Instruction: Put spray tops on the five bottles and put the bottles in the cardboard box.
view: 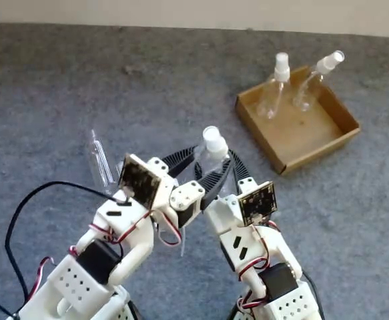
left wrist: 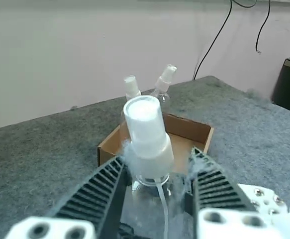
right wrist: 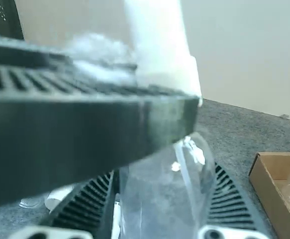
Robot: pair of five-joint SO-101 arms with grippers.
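Middle bottle (view: 215,163): clear, upright, white spray top (view: 213,140) fitted, centre of the high view. Bare bottle (view: 101,160): clear, no top, lying at its 9 o'clock. Cardboard box (view: 314,130), open, at 2 o'clock, holds first topped bottle (view: 272,93) and second topped bottle (view: 309,90), the second leaning.

The left arm (view: 124,227) and the right arm (view: 247,240) rise side by side from the near edge of the tabletop and lean inward, so their wrists almost meet. The left hand (left wrist: 157,167) has its two ribbed black fingers (left wrist: 102,191) part open around the white spray top of a bottle (left wrist: 147,134). The right hand (right wrist: 164,184) clamps the same bottle lower on the body, one finger on each side.
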